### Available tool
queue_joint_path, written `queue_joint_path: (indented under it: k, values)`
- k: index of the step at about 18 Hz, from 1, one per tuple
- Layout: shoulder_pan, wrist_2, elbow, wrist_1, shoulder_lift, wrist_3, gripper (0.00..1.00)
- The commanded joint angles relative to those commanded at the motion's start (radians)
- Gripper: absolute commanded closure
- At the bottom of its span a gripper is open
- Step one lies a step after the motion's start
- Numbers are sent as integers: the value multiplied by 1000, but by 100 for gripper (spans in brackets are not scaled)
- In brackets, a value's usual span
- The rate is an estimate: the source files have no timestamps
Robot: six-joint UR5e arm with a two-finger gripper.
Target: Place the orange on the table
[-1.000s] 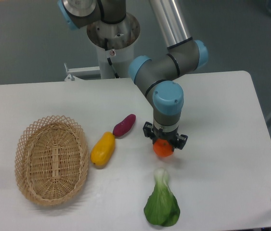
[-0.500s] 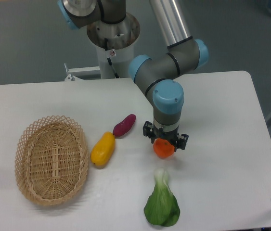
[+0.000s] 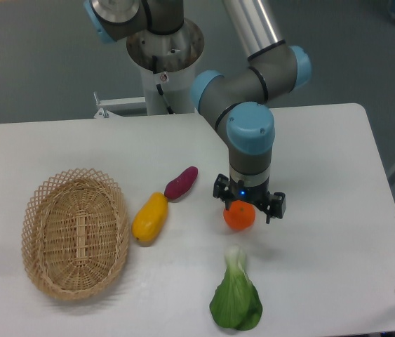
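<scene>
The orange [image 3: 239, 217] sits on the white surface [image 3: 323, 175], just above the green leafy vegetable [image 3: 236, 298]. The gripper [image 3: 248, 201] stands over it, fingers [image 3: 276, 208] spread apart, orange below and between them, seemingly released.

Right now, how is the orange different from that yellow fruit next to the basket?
The orange is round and orange-red; the yellow fruit is elongated and yellow. The orange looks smaller than the yellow fruit. The orange sits directly under the gripper, while the yellow fruit lies apart from it, between the basket and the purple sweet potato. Both look smooth-skinned and appear to rest on the white table.
</scene>
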Motion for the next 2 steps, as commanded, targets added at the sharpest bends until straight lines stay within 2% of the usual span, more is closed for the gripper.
queue_joint_path:
  k: [2]
  values:
    - [0, 0, 8, -2, 0, 2, 0]
